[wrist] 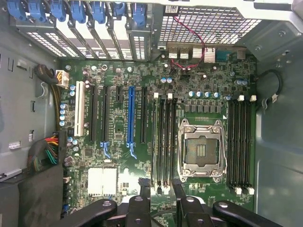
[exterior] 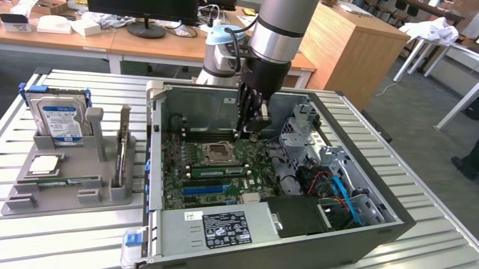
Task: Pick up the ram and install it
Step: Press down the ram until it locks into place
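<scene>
A ram [exterior: 58, 182], a thin green stick, lies flat in the grey holder [exterior: 97, 196] at the exterior view's left, far from the arm. Another green stick of the same kind [exterior: 219, 164] stands in a slot next to the CPU socket [exterior: 217, 150] on the motherboard. My gripper [exterior: 250, 134] hangs inside the open computer case [exterior: 161, 168], above the far side of the board. It is open and nothing sits between its black fingers [wrist: 144, 198]. From the wrist, the CPU socket [wrist: 202, 150] lies between two banks of long black slots [wrist: 164, 142].
A silver hard drive [exterior: 60, 120] with a blue-and-white label stands upright in the holder, next to a thin upright card [exterior: 122, 145]. The power supply [exterior: 224, 227], drive cage [exterior: 299, 131] and cables [exterior: 337, 188] crowd the case's near and right sides. Desks stand behind.
</scene>
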{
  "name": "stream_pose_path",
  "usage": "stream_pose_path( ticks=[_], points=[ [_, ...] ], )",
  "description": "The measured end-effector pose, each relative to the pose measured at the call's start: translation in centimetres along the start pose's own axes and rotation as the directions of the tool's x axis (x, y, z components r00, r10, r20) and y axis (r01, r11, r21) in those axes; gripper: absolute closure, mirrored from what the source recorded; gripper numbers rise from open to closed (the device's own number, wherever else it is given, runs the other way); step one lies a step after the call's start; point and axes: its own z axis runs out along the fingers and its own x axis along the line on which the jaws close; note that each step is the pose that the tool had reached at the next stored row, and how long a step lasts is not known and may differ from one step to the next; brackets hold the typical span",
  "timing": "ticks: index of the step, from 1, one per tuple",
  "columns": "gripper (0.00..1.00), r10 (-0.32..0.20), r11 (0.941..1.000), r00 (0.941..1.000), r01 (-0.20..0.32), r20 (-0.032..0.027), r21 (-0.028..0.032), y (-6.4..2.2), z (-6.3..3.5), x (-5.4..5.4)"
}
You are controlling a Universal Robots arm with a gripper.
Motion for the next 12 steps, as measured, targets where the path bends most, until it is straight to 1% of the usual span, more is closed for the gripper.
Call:
stream_pose_path(
  ticks=[4, 6, 7, 8, 12],
  points=[
    [0.71, 0.0, 1.0, 1.0, 0.0, 0.0, 0.0, 0.0, 0.0, 0.0],
    [0.83, 0.0, 1.0, 1.0, 0.0, 0.0, 0.0, 0.0, 0.0, 0.0],
    [0.83, 0.0, 1.0, 1.0, 0.0, -0.0001, 0.0, 0.0, 0.0, 0.0],
    [0.89, 0.0, 1.0, 1.0, 0.0, 0.0, 0.0, 0.0, 0.0, 0.0],
    [0.9, 0.0, 1.0, 1.0, 0.0, 0.0, 0.0, 0.0, 0.0, 0.0]
  ],
)
